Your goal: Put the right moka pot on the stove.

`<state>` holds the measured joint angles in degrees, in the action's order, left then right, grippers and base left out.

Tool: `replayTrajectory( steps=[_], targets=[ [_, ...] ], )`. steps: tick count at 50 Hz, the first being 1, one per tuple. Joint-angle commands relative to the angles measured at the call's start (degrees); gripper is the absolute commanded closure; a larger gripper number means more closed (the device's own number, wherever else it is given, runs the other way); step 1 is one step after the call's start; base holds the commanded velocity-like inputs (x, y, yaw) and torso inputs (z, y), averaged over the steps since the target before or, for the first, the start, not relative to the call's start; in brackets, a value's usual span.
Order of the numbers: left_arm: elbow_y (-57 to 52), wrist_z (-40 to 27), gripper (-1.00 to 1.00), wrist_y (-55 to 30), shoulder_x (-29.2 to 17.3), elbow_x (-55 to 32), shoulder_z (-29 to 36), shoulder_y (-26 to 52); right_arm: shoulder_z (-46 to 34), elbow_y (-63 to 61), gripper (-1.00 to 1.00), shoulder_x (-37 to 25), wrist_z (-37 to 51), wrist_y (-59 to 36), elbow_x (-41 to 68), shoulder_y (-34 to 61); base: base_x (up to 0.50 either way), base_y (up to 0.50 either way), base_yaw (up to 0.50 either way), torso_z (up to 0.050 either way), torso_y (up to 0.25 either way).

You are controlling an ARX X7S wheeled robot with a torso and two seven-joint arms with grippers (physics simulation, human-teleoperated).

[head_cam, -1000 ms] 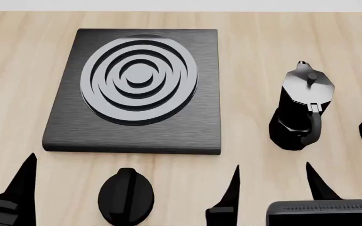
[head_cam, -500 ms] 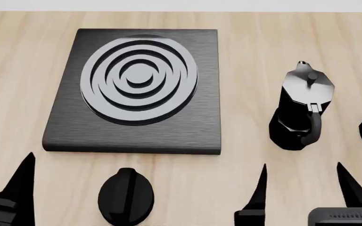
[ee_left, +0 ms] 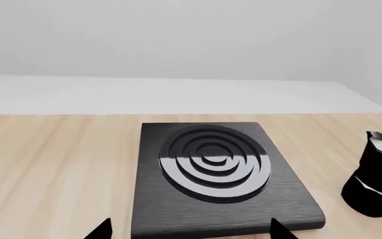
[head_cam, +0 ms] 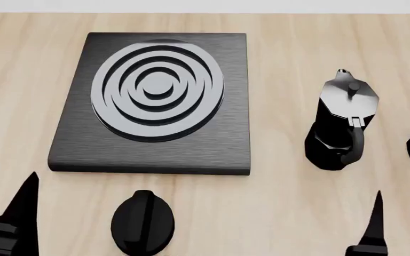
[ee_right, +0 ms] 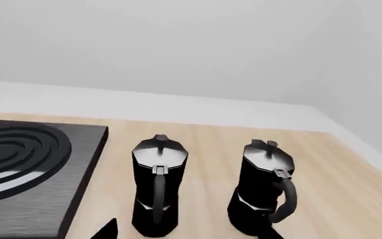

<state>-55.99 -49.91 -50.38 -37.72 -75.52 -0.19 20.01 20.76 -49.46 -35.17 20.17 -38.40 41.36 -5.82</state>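
The stove (head_cam: pixel 153 101) lay flat on the wooden counter (head_cam: pixel 283 48), with its gray rings facing up. At about 3 o'clock from the stove stood the second pot (head_cam: pixel 343 121), upright, with its handle turned toward the robot. The right pot (ee_right: pixel 264 189) stood just beside it, further out at 3 o'clock, also upright on the counter and cut off at the edge of the head view. Nothing touched either pot. A small black knob (head_cam: pixel 143 222) sat at 6 o'clock from the stove. The right gripper (ee_right: pixel 184 234) was low and near the pots, with its jaws spread wide and holding nothing. The left gripper (ee_left: pixel 187 233) was near the stove's front edge, its jaws also wide and holding nothing.
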Motion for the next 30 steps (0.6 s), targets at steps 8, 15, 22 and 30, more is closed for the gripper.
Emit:
replayTrajectory(
  steps=[8, 15, 22, 30],
  targets=[
    [0.15, -0.73, -1.00, 0.64, -0.51, -0.83, 0.14, 0.14, 12.39, 4.43, -1.00, -2.34, -3.63, 1.08, 6.75, -3.95, 0.00, 0.00, 0.00, 0.000, 0.000],
    [0.07, -1.44, -1.00, 0.67, -0.79, -1.54, 0.31, 0.49, 15.01, 7.78, -1.00, -3.46, -4.85, 1.44, 8.32, -2.73, 0.00, 0.00, 0.00, 0.000, 0.000],
    [-0.17, -1.96, -1.00, 0.88, -0.99, -1.74, 0.35, 0.35, 16.28, 10.47, -1.00, -5.47, -5.58, 0.77, 9.35, -1.45, 0.00, 0.00, 0.00, 0.000, 0.000],
    [-0.12, -1.23, -1.00, 1.43, -1.02, -0.91, 0.32, -0.34, 14.70, 13.87, -1.00, -8.23, -5.01, -0.71, 8.81, 1.32, 0.00, 0.00, 0.00, 0.000, 0.000]
  ],
)
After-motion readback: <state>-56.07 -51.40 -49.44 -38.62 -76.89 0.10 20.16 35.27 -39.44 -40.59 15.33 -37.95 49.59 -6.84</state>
